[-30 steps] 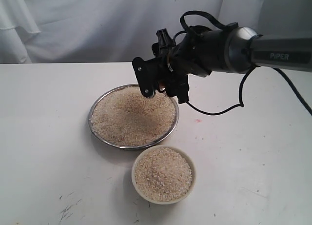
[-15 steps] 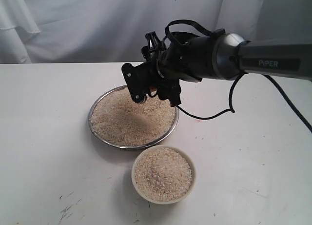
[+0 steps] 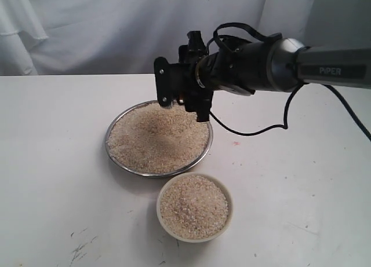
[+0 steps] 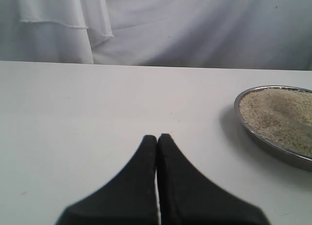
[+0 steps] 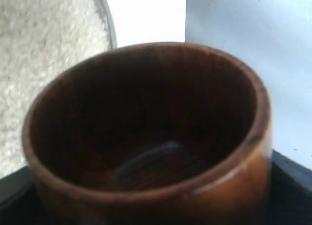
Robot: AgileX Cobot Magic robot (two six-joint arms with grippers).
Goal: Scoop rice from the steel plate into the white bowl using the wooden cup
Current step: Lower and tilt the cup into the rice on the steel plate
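Observation:
The steel plate (image 3: 108, 144) sits mid-table, heaped with rice (image 3: 155, 136). Just in front of it, the white bowl (image 3: 159, 211) holds rice (image 3: 195, 207) nearly to its rim. My right gripper (image 3: 182, 103) hovers above the plate's far edge, shut on the wooden cup (image 5: 146, 132). In the right wrist view the cup's dark inside looks empty, with the plate's rice (image 5: 44, 64) behind it. In the exterior view the gripper hides the cup. My left gripper (image 4: 157, 137) is shut on nothing, held well above bare table, with the plate's rim (image 4: 273, 149) off to one side.
A black cable (image 3: 261, 130) loops down from the right arm and back up to its gripper. White cloth (image 3: 87, 29) hangs along the far side. Dark scuff marks (image 3: 81, 247) show on the white table near the front left.
The right gripper with the cup dipped left over the plate's far side, then rose and drew back a little toward the far rim. Plate, bowl and rice look unchanged.

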